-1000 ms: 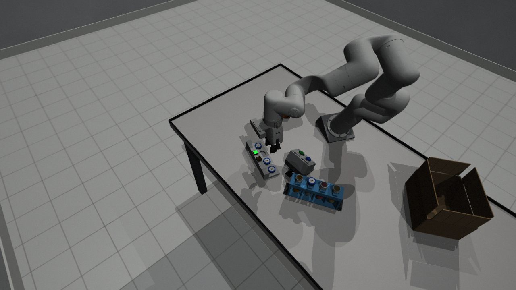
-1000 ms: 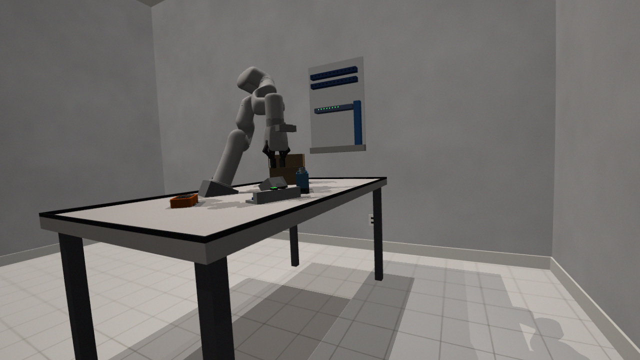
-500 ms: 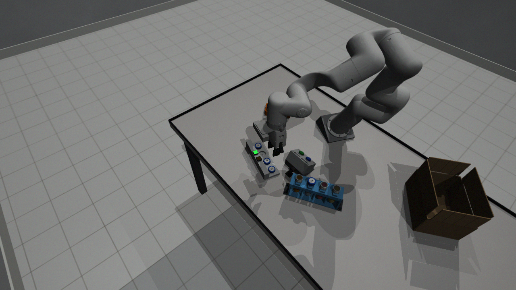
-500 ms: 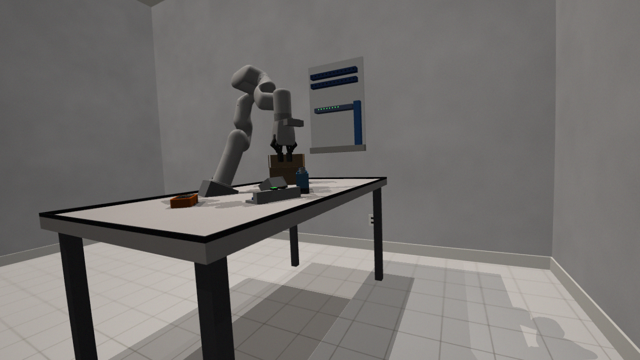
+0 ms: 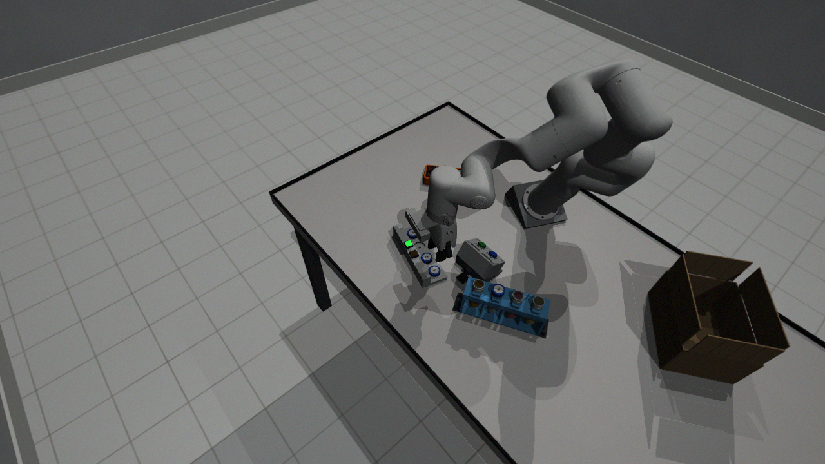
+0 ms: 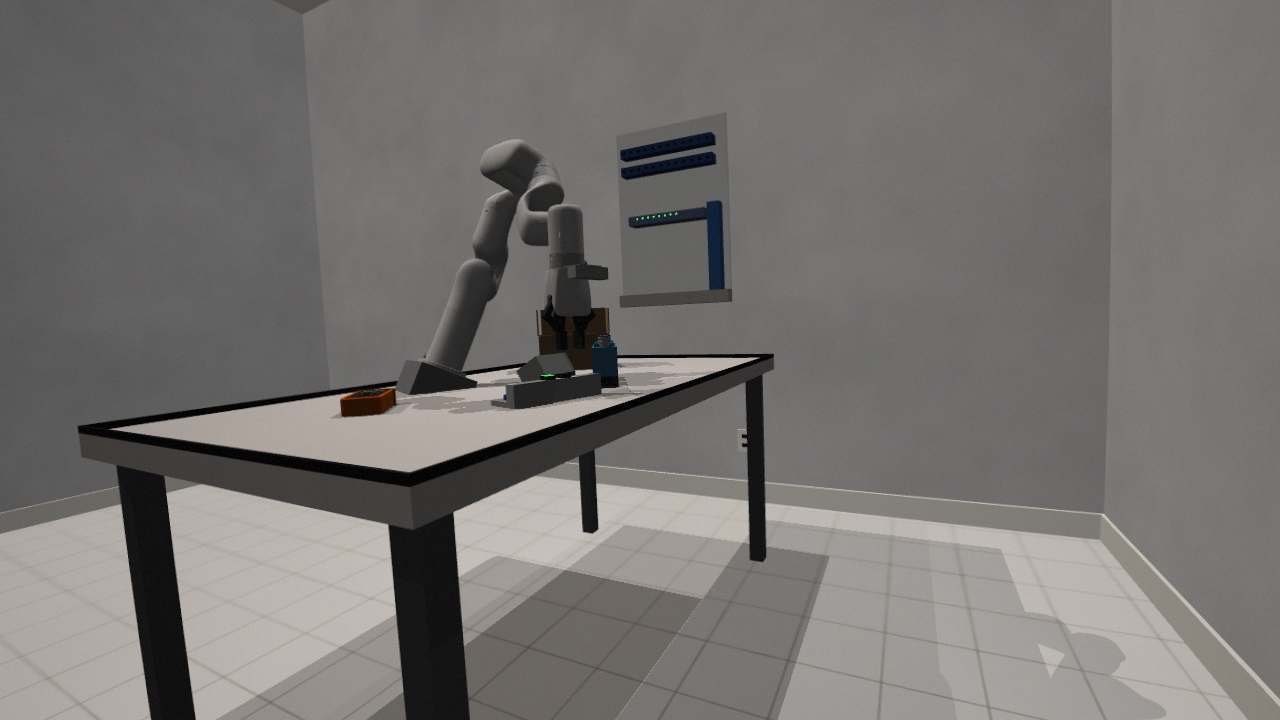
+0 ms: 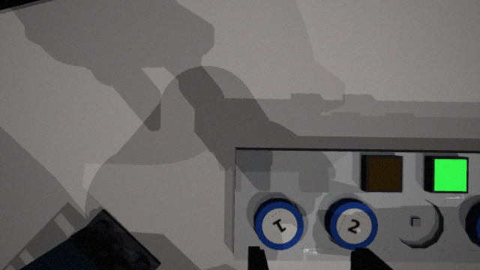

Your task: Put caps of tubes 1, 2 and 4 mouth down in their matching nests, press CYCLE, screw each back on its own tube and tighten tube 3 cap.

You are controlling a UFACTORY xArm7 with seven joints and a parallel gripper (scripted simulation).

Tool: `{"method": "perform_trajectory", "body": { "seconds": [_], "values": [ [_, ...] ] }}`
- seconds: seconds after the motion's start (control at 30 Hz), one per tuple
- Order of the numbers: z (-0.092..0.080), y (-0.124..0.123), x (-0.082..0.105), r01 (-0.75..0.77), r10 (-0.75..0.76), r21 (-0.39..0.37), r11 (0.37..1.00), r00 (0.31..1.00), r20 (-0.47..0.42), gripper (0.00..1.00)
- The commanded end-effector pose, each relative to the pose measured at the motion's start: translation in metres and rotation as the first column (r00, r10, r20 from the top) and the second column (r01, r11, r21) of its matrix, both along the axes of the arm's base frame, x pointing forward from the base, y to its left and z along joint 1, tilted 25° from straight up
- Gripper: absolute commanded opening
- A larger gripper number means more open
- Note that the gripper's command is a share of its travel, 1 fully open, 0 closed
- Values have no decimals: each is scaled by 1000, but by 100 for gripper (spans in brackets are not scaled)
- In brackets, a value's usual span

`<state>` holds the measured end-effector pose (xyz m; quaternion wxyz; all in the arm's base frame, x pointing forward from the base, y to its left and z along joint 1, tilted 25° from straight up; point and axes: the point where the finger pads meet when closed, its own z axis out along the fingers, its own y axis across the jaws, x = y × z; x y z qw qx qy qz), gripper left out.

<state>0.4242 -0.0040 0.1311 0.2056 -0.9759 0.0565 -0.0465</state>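
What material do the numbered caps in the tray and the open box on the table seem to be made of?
Caps 1 and 2: probably moulded plastic, judging by the smooth blue rims and matte pale tops with printed digits. Cap tray: flat matte grey, plastic or painted metal; the look leaves it open. Box: likely cardboard, dull brown with thin folded flaps.

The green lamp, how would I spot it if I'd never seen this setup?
Find the long grey cap tray on the table, with blue-rimmed numbered caps along it. Above the caps sit two square lamps side by side. The green lamp glows brightly; its neighbour, the amber lamp, is dark brown.
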Motion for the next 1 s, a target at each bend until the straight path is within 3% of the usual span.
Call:
{"method": "perform_trajectory", "body": {
  "seconds": [0.0,0.37,0.97],
  "values": [
    [-16,7,6,-1,1,10,1000,1000,4,46],
    [-65,29,14,-1,0,10,1000,1000,4,46],
    [-69,31,13,0,0,10,1000,1000,4,46]
  ]
}}
